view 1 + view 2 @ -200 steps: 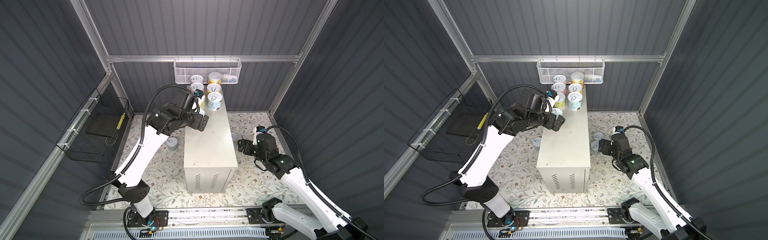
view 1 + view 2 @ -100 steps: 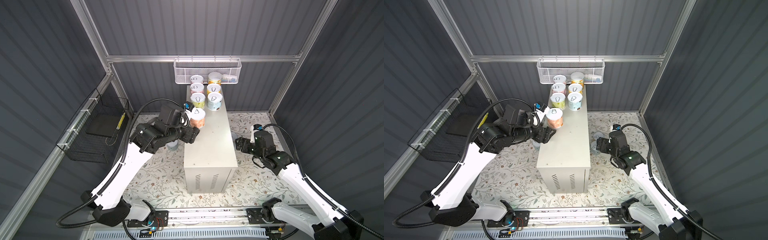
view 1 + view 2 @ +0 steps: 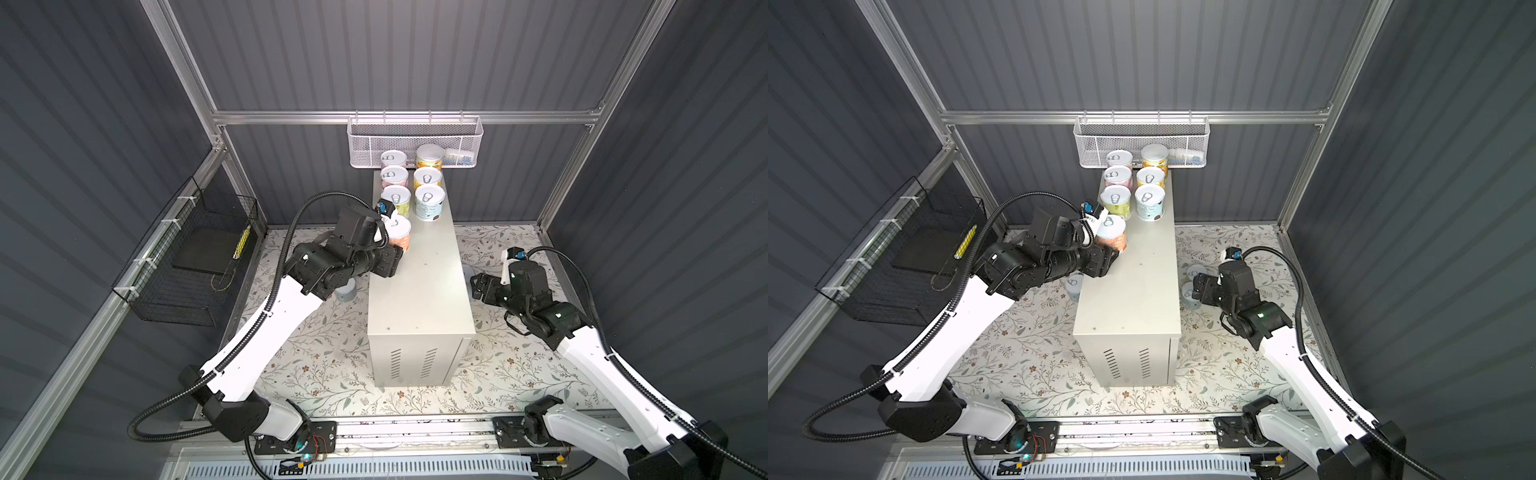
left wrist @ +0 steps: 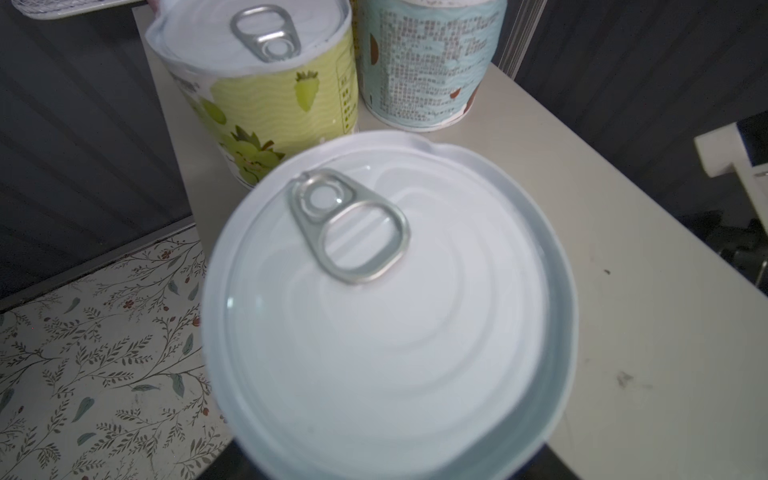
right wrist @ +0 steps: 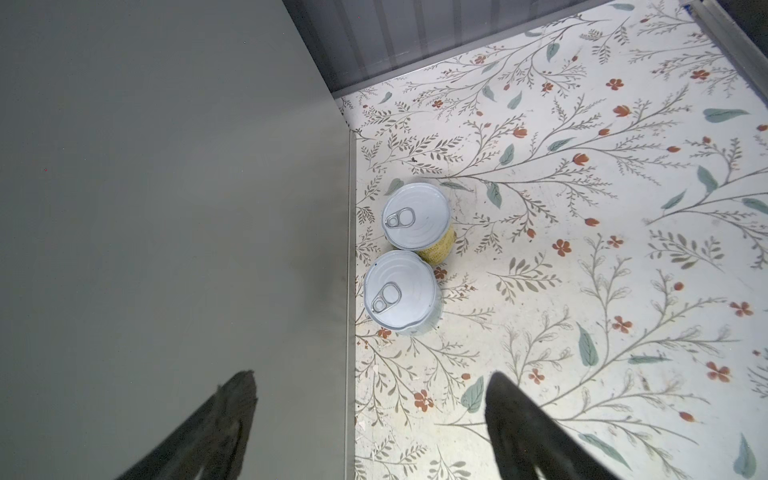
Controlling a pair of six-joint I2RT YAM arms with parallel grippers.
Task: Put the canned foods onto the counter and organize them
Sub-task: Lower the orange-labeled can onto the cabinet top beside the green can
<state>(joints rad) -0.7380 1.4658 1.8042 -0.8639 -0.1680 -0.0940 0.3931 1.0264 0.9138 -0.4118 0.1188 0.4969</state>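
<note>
Several canned foods stand in two rows at the counter's [image 3: 419, 291] far end, the nearest a green can [image 3: 396, 196] [image 4: 266, 104] and a pale blue can [image 3: 429, 200] [image 4: 424, 70]. My left gripper [image 3: 392, 253] is shut on an orange can [image 3: 400, 232] [image 3: 1112, 233] at the counter's left edge, just in front of the green one. Its white pull-tab lid [image 4: 386, 299] fills the left wrist view and hides the fingers. My right gripper [image 5: 369, 388] [image 3: 478, 286] hangs open low beside the counter's right wall. Two cans [image 5: 415, 216] [image 5: 401, 291] stand on the floor ahead of it.
A further can [image 3: 347, 291] stands on the floral floor [image 3: 324, 357] against the counter's left wall, under my left arm. A white mesh basket [image 3: 415, 141] hangs on the back wall just above the far cans. On the left wall hangs a black wire basket [image 3: 187, 266].
My left gripper has closed at the counter's left edge, and an orange can now sits in it. The right arm has shifted only slightly.
</note>
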